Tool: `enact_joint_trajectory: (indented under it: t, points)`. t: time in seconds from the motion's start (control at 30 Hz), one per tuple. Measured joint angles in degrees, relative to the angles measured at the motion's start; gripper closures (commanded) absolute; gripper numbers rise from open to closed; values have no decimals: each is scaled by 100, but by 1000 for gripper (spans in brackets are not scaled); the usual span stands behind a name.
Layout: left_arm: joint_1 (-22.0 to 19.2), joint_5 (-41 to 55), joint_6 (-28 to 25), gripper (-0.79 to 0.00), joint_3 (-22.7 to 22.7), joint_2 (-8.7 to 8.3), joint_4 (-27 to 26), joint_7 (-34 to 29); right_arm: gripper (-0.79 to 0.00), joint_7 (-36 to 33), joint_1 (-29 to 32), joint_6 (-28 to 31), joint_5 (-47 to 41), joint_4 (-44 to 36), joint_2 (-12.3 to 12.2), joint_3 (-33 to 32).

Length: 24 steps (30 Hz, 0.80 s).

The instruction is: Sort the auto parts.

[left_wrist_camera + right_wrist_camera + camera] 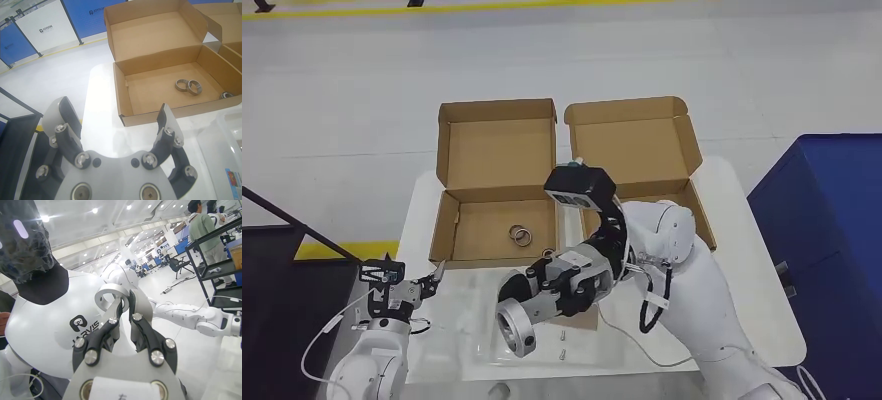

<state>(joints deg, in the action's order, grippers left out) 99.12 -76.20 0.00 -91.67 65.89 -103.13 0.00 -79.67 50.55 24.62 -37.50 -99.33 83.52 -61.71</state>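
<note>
My right gripper (pixel 530 308) is shut on the wall of a thick silver metal ring (pixel 515 325), held in the air over the clear plastic tray (pixel 457 345); in the right wrist view, one finger is inside the ring (pixel 111 295) and one outside, at the gripper (pixel 125 304). Two small bolts (pixel 562 346) lie in the tray. The left cardboard box (pixel 447 225) holds two steel rings (pixel 520 236), seen as rings (pixel 187 86) in the left wrist view beside a dark bearing (pixel 226 94). My left gripper (pixel 113 106) stands open and empty at the table's left edge (pixel 410 284).
A second open cardboard box (pixel 642 150) stands to the right of the first, its bottom partly hidden by the right arm. A blue cabinet (pixel 832 230) stands past the table's right side. A black frame (pixel 282 215) runs along the left.
</note>
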Motion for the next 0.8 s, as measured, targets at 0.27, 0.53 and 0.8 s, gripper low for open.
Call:
enact_joint_trajectory:
  t: [0.27,0.53,0.8]
  points:
    - [0,0,0,-785,0,0,0,0,0,258,-29,-98,253,132,-47,-203]
    - [0,0,0,-785,0,0,0,0,0,2179,-699,-1922,5742,297,-164,49]
    - [0,0,0,-785,0,0,0,0,0,2152,-1675,-2294,7604,2107,95,1285]
